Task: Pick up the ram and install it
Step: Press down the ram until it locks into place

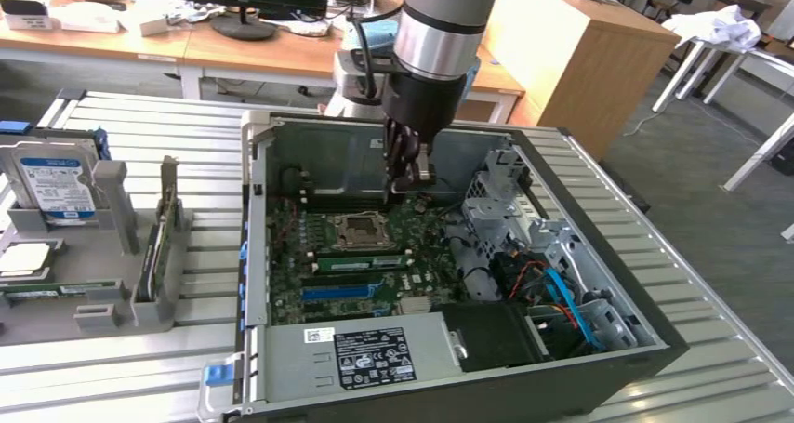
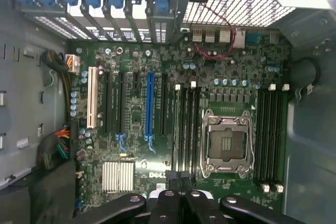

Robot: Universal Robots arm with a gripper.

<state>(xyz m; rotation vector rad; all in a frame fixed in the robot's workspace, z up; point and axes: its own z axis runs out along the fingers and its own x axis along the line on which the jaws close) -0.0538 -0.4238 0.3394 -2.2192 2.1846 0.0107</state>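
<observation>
Ram (image 1: pixel 360 262) shows in the exterior view as a narrow green stick with a pale label, standing on edge in a memory slot of the motherboard (image 1: pixel 353 274). It sits just at 6 o'clock of the empty CPU socket (image 1: pixel 360 230) and at 12 o'clock of the blue expansion slot (image 1: pixel 341 293). Whether it is fully seated cannot be told.

The claw (image 1: pixel 416 183) hangs inside the open computer case (image 1: pixel 255 256), at about 1 o'clock of the CPU socket and apart from the ram. Its fingers are pressed together with nothing between them. In the wrist view the closed claw (image 2: pixel 181 182) points down at the board near the CPU socket (image 2: pixel 226 145), with black memory slots on both sides of that socket and 1 blue slot (image 2: pixel 149 106) further off.

The case lies on its side on a ribbed metal worktop (image 1: pixel 125 367). At 9 o'clock of it, well apart, a grey fixture (image 1: pixel 112 293) holds an upright hard drive (image 1: pixel 56 186) with a blue-white label.
</observation>
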